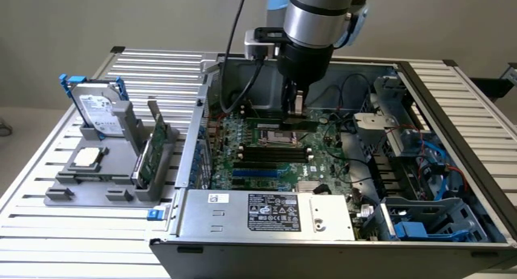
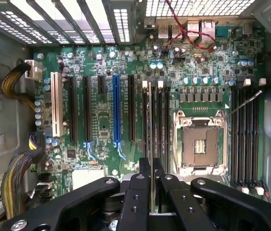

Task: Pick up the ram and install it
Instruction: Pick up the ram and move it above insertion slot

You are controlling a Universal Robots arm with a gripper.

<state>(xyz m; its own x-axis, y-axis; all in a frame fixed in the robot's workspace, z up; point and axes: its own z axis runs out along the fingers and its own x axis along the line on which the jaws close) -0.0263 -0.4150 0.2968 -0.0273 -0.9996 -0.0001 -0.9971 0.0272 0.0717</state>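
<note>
Pincer [image 2: 152, 168] pinched narrow on the ram [image 2: 153, 195], over the memory slots [image 2: 157, 120] beside the processor socket [image 2: 200, 144]; any tilt or offset risks jamming it and flexing the motherboard [image 2: 104, 113].

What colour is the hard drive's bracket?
Blue bracket; the exterior view shows it best.

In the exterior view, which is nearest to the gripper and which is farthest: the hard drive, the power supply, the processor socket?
1. Processor socket, on the motherboard, close by the gripper.
2. Power supply, at the case's near edge.
3. Hard drive, outside the case, exterior view's left.
</note>
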